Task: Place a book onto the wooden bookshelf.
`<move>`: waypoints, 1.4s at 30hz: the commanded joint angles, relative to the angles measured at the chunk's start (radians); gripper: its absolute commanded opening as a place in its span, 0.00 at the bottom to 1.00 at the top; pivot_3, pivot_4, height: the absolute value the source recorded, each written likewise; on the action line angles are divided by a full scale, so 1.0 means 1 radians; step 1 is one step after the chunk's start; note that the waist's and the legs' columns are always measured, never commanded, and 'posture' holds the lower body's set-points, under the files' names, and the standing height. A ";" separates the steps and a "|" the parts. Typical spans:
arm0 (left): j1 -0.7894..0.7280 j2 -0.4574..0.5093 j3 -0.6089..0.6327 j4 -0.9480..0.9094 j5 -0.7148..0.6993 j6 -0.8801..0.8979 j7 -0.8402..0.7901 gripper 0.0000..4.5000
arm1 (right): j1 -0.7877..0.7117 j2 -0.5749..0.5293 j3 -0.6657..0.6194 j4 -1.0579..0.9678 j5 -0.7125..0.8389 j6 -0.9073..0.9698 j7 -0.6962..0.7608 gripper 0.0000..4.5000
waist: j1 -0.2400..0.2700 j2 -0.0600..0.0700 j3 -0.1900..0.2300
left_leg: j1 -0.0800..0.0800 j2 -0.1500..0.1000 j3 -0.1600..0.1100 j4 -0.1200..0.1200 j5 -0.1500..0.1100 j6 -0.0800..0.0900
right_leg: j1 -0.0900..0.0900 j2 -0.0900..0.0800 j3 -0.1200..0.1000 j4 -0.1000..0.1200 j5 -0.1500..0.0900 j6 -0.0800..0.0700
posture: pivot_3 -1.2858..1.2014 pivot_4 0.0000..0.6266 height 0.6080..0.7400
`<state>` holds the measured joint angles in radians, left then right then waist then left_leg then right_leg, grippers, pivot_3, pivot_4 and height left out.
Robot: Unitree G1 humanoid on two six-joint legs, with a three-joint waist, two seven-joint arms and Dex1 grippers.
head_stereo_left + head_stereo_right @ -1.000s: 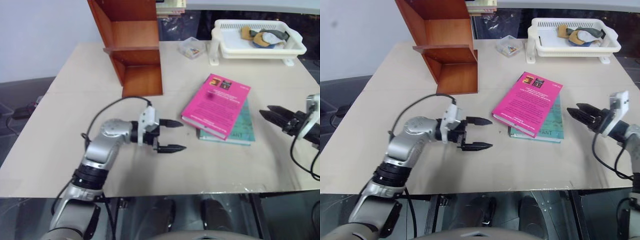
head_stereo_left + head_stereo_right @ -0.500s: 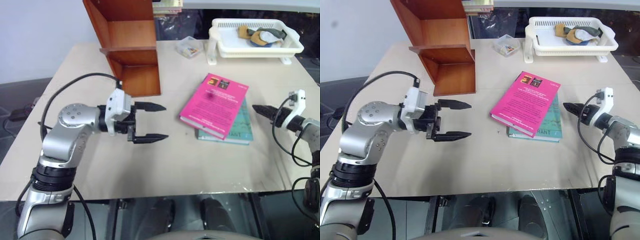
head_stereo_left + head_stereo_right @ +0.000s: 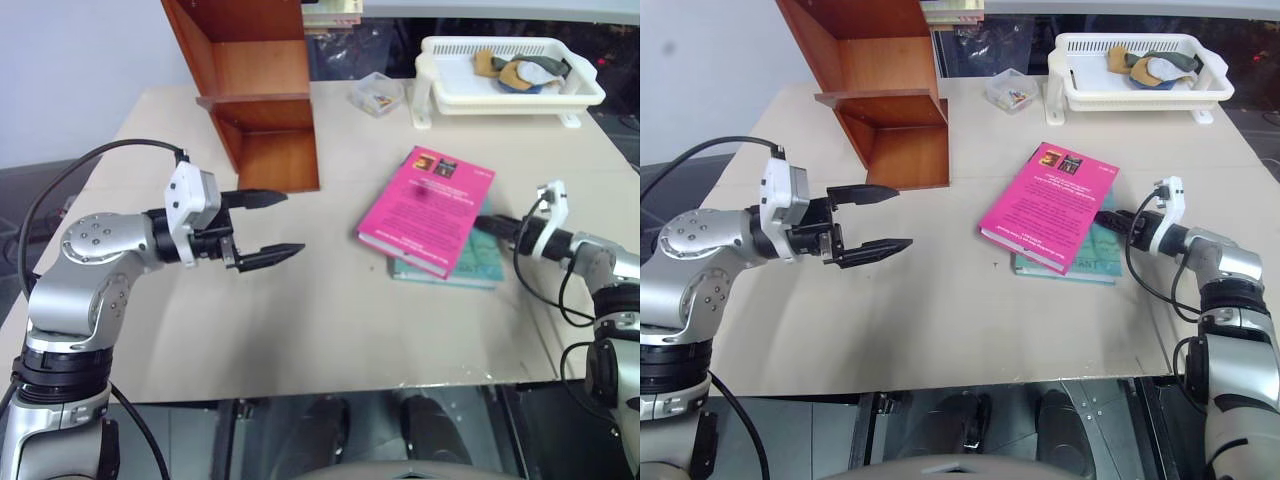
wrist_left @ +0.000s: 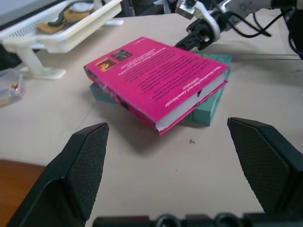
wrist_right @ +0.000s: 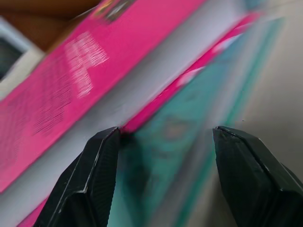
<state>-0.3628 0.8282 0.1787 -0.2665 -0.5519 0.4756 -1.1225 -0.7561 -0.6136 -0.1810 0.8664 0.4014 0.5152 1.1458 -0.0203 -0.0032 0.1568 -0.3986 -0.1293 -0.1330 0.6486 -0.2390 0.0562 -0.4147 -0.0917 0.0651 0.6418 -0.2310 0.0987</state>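
Note:
The pink book [image 3: 425, 208] lies flat on a thinner teal book [image 3: 470, 262] at the table's right centre. The wooden bookshelf [image 3: 260, 90] stands at the back left, its lower compartments facing the table. My left gripper [image 3: 290, 222] hovers open in front of the bookshelf, pointing right toward the book [image 4: 156, 80] and well apart from it. My right gripper [image 3: 487, 226] is level at the books' right edge. Its fingers are open in the right wrist view, one fingertip [image 5: 106, 142] at the pink book's lower edge [image 5: 71, 71], with the teal cover between them.
A white slatted tray [image 3: 500, 100] holding several small items stands at the back right. A small clear box [image 3: 378, 93] sits beside it. The beige table [image 3: 330, 320] has bare room between the two grippers and along its front edge.
My left gripper has risen and pulled left, away from the book, to in front of the bookshelf. My right gripper has moved in leftward to the books' right edge and rolled.

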 commanded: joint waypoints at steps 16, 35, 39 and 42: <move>0.063 0.019 0.043 -0.057 -0.017 -0.005 0.057 0.99 | -0.015 0.021 0.112 0.028 -0.096 -0.168 0.315 0.71 | -0.016 0.000 0.000 | 0.000 0.000 0.000 0.000 0.000 0.000 | 0.000 0.000 0.000 0.000 0.000 0.000 | 0.52 0.24 1.00; -0.415 -0.266 -0.101 0.690 -0.025 0.143 0.033 0.99 | 0.694 -0.210 -0.316 -1.130 0.304 0.185 0.146 0.71 | 0.020 0.000 0.001 | 0.000 0.000 -0.001 0.002 0.000 0.000 | 0.000 -0.001 -0.002 0.002 0.000 0.000 | 0.52 0.24 1.00; -0.605 -0.329 -0.128 1.032 0.036 0.160 -0.029 0.99 | 0.790 -0.196 -0.404 -1.311 0.423 0.238 0.063 0.71 | 0.029 -0.002 0.001 | -0.001 -0.001 -0.002 0.004 -0.001 0.002 | 0.001 -0.001 -0.003 0.002 0.000 0.001 | 0.52 0.24 1.00; -0.699 -0.377 -0.144 1.231 0.093 0.121 -0.073 0.99 | 0.824 -0.191 -0.421 -1.368 0.441 0.229 0.001 0.71 | 0.025 -0.003 0.001 | -0.001 -0.001 -0.001 0.004 0.000 0.001 | 0.001 -0.001 -0.002 0.002 0.000 0.001 | 0.52 0.24 1.00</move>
<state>-1.0312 0.4568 0.0348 0.8931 -0.4882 0.6216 -1.1628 0.0627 -0.8068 -0.5677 -0.4590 0.8122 0.7436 1.1775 0.0046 -0.0064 0.1579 -0.3993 -0.1308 -0.1341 0.6524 -0.2392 0.0567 -0.4137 -0.0930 0.0634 0.6435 -0.2308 0.0995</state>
